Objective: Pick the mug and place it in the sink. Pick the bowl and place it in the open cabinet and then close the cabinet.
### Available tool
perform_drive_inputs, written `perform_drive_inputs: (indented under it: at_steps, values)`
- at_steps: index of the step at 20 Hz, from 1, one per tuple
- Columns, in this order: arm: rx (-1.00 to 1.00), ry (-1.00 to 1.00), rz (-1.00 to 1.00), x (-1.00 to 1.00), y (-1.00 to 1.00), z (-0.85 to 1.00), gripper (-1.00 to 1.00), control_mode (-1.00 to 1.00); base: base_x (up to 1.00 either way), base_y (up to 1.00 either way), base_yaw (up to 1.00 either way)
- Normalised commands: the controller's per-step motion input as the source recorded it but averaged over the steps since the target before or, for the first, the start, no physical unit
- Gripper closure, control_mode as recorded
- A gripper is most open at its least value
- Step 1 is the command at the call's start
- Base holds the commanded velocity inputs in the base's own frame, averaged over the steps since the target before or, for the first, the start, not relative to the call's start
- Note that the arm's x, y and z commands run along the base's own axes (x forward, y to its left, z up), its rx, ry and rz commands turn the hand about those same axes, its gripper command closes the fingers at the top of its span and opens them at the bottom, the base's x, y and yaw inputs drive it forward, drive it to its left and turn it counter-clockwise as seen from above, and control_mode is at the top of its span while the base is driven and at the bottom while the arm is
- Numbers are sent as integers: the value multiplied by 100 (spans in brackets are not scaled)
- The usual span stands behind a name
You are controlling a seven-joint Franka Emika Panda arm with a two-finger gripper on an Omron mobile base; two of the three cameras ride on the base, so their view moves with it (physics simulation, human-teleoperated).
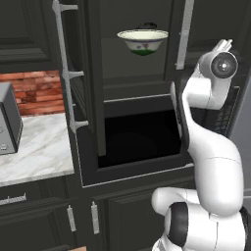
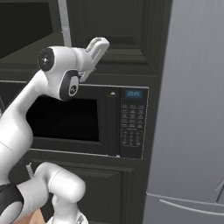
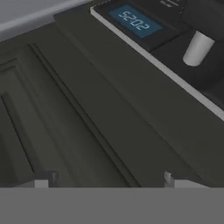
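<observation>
The cream bowl (image 1: pixel 142 40) with its green pattern sits on a shelf inside the open cabinet (image 1: pixel 127 73). The cabinet's door (image 1: pixel 92 73) swings out to the left, carrying a long silver bar handle (image 1: pixel 65 73). My gripper (image 3: pixel 107 183) is open with nothing between its fingertips (image 3: pixel 41 183). It faces a dark panelled front just above the microwave, to the right of the bowl and apart from it. The white hand (image 2: pixel 97 47) is raised at the end of the arm. The mug and the sink are out of view.
A black microwave (image 2: pixel 87 118) with a lit blue clock (image 2: pixel 133 93) is built in below the cabinet, and its handle end (image 3: pixel 197 48) is close to the hand. A steel fridge (image 2: pixel 192 109) stands to the right. A marble counter (image 1: pixel 39 147) with a metal appliance (image 1: pixel 7 117) lies left.
</observation>
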Motion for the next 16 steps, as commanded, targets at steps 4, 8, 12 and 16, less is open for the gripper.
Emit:
perform_drive_inputs:
  at_steps: [4, 8, 12, 16]
  values:
    - [0, 0, -11, 12, -1, -3, -100, -100, 0, 0, 0]
    - [0, 0, -5, 4, -9, -5, -100, -100, 0, 0, 0]
    - [0, 0, -3, 0, -8, -9, -100, -100, 0, 0, 0]
    - [0, 0, -1, -3, -3, -13, -100, -100, 0, 0, 0]
